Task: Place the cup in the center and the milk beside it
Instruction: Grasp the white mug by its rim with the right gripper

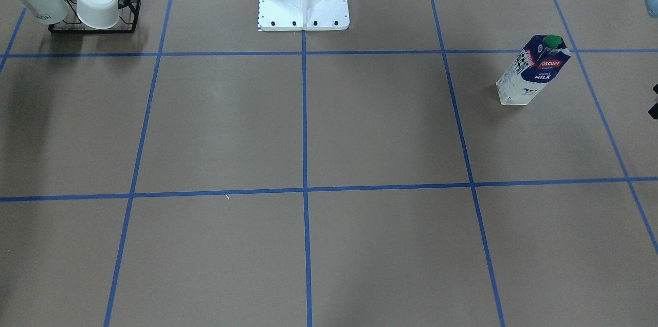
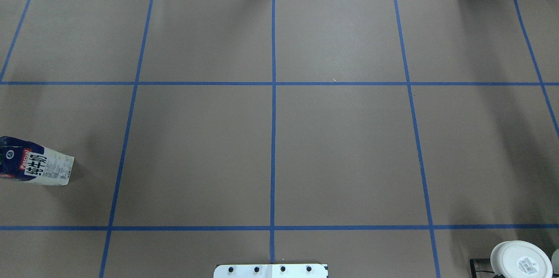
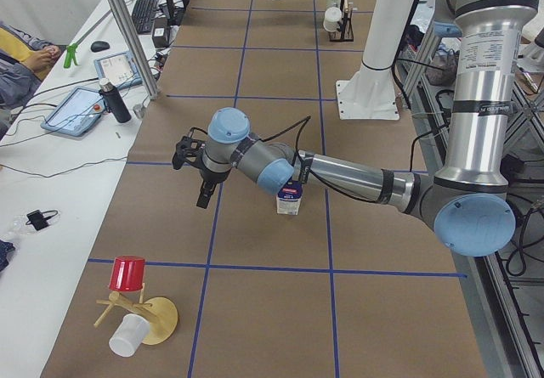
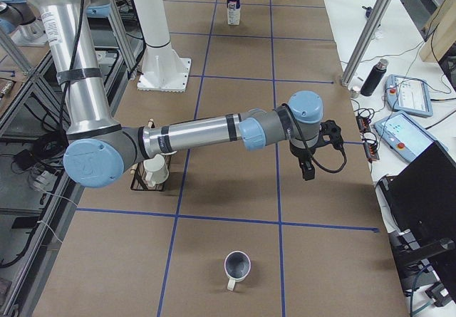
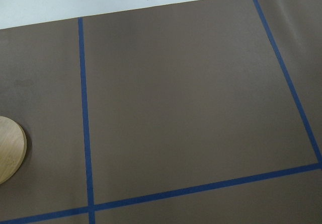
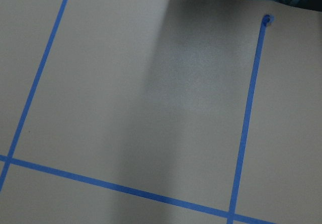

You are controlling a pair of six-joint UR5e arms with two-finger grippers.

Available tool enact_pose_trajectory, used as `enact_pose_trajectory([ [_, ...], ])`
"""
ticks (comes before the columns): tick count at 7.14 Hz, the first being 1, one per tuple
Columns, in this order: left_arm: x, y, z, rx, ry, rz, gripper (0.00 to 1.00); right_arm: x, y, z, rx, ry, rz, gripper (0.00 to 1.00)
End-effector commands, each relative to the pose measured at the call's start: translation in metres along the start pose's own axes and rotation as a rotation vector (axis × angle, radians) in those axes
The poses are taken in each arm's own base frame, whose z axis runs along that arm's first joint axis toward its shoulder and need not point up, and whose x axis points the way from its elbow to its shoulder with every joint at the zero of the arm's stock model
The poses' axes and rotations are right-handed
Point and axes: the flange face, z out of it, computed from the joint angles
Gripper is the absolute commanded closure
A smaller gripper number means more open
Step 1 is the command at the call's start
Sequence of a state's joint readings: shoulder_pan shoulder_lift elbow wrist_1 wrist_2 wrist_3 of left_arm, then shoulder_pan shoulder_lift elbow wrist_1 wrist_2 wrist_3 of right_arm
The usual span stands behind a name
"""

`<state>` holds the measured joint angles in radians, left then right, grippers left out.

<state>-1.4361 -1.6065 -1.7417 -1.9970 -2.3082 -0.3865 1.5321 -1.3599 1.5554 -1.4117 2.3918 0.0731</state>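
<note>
overhead view misses the cup (image 4: 236,267), seen from the right side; left gripper (image 3: 194,178), right gripper (image 4: 320,153): open and empty.

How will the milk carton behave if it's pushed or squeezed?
The milk carton stands upright, tall on a small base, so a push high up would probably tip it. Its walls look like thin card, so a hard squeeze may dent them. Fill level is hidden, so weight is unclear.
</note>
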Motion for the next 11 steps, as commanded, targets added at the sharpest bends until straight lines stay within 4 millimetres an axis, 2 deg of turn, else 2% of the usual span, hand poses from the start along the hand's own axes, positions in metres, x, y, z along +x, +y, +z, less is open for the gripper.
enact_pose_trajectory([
  [1, -0.002, -0.001, 0.002, 0.003, 0.008, -0.006, 0.01, 0.013, 0.009, 0.007, -0.009, 0.003, 0.008, 0.00],
  [3, -0.001, 0.005, -0.002, 0.020, 0.022, 0.011, 0.01, 0.020, 0.023, 0.012, -0.008, 0.008, 0.020, 0.00],
  [4, -0.005, 0.015, 0.000, 0.021, 0.025, -0.009, 0.02, 0.025, 0.031, 0.015, 0.040, 0.017, -0.030, 0.00],
  [5, -0.006, 0.010, 0.003, 0.031, 0.028, -0.005, 0.02, 0.032, 0.042, 0.017, 0.062, 0.047, -0.046, 0.00],
  [6, -0.009, 0.012, 0.006, 0.020, 0.023, -0.014, 0.02, 0.036, 0.057, 0.020, 0.065, 0.044, -0.056, 0.00],
  [7, -0.017, 0.015, 0.013, 0.005, 0.018, -0.030, 0.02, 0.054, 0.092, 0.031, 0.072, 0.083, -0.054, 0.00],
  [8, -0.019, 0.015, 0.015, 0.002, 0.013, -0.036, 0.02, 0.093, 0.126, 0.036, 0.070, 0.137, -0.022, 0.00],
  [9, -0.021, 0.014, 0.018, -0.002, 0.009, -0.041, 0.02, 0.131, 0.159, 0.047, 0.030, 0.116, 0.051, 0.00],
  [10, -0.021, 0.012, 0.020, -0.003, 0.010, -0.038, 0.02, 0.164, 0.179, 0.046, 0.011, 0.168, 0.054, 0.00],
  [11, -0.023, 0.013, 0.022, -0.008, 0.007, -0.044, 0.02, 0.201, 0.191, 0.050, -0.043, 0.157, 0.122, 0.00],
])
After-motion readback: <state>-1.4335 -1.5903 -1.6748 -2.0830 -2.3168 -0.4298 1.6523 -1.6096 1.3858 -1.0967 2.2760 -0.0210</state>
